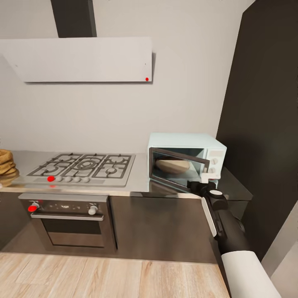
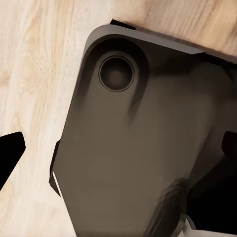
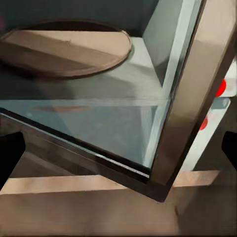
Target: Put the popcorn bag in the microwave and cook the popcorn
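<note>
The mint-blue microwave [image 1: 187, 145] stands on the steel countertop [image 1: 140, 183] right of the hob, its dark glass door [image 1: 177, 167] swung partly open. A round tan turntable [image 3: 64, 47] lies bare inside. My right gripper [image 1: 205, 179] is at the door's free edge; in the right wrist view it [image 3: 118, 153] is open, with the door frame [image 3: 192, 98] between its widely spread fingers. A tan-orange sack with a rolled rim, seemingly the popcorn bag [image 1: 6, 165], sits at the countertop's far left, cut off by the picture's edge. The popcorn is hidden. My left gripper [image 2: 118, 150] is open and holds nothing.
A five-burner gas hob [image 1: 80, 167] sits over a steel oven [image 1: 68, 221], beneath a flat white hood [image 1: 78, 60]. A tall dark cabinet [image 1: 265, 124] stands close to the microwave's right. Below my left gripper are the robot's dark base [image 2: 138, 148] and wooden floor [image 2: 34, 59].
</note>
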